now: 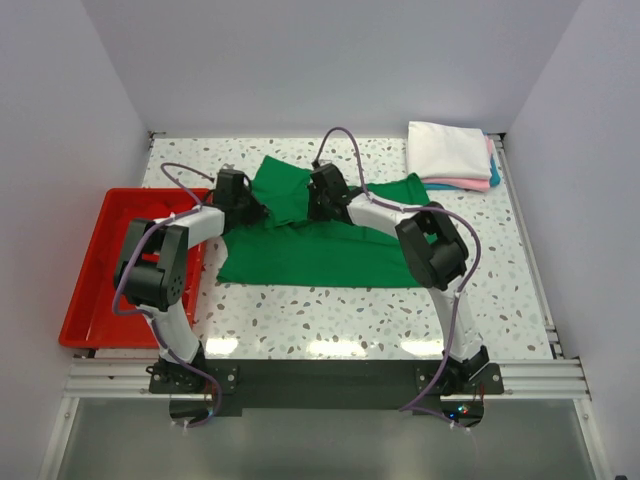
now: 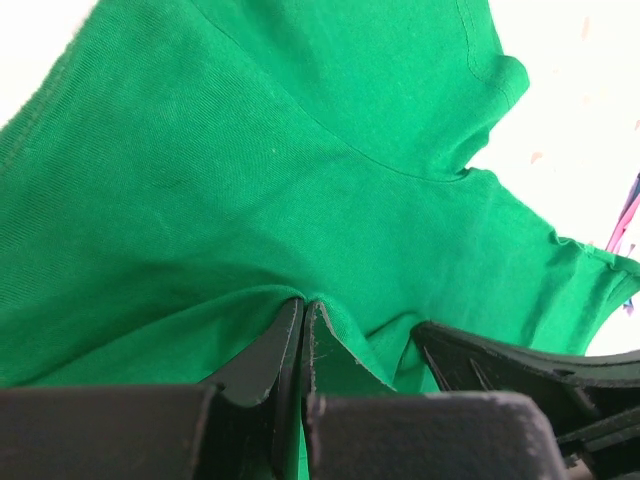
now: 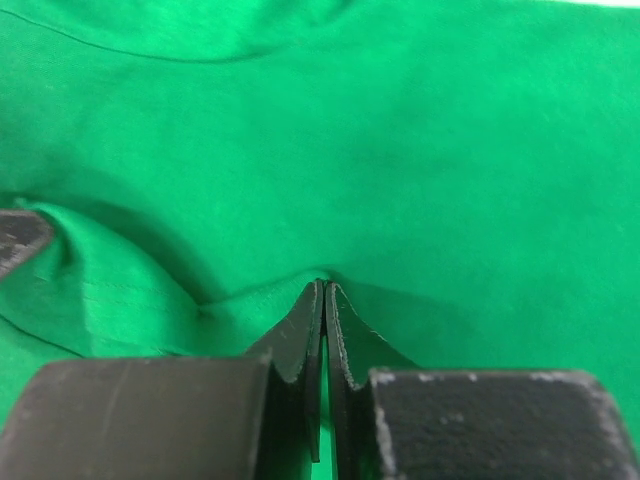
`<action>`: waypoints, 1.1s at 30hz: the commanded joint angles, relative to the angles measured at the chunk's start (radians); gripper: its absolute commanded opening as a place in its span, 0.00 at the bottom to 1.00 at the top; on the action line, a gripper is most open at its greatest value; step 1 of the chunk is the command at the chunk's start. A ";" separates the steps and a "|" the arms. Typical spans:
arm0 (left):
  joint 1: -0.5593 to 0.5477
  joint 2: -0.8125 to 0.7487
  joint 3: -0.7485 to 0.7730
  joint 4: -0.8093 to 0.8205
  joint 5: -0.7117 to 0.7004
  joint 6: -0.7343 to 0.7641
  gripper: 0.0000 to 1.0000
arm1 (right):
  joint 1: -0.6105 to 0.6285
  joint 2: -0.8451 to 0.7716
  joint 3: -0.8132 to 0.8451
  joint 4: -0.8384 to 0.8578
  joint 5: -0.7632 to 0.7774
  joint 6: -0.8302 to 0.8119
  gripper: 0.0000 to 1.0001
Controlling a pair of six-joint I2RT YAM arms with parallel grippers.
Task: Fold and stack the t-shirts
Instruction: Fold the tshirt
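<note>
On the speckled table (image 1: 350, 310), left gripper (image 2: 303, 305) and right gripper (image 3: 324, 288) pinch the green t-shirt (image 1: 320, 255).

A robotics lab test cell: plain white walls (image 1: 330, 60) box in a speckled table (image 1: 330, 310), with a left arm (image 1: 165, 265) and right arm (image 1: 440, 250) bolted to an aluminium rail (image 1: 540, 378) at its near edge.

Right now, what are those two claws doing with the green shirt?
Left gripper shut on green t-shirt. Right gripper shut on it too. Shirt spread on table, top edge bunched. Nothing blocking; folded stack sits far right corner.
</note>
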 commanded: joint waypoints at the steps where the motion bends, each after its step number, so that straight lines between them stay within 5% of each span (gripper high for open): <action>1: 0.022 -0.037 0.006 0.042 0.007 0.004 0.00 | -0.009 -0.095 -0.046 0.028 0.061 0.043 0.01; 33: 0.069 -0.073 -0.070 0.115 0.070 -0.005 0.00 | -0.026 -0.169 -0.092 -0.001 0.176 0.075 0.02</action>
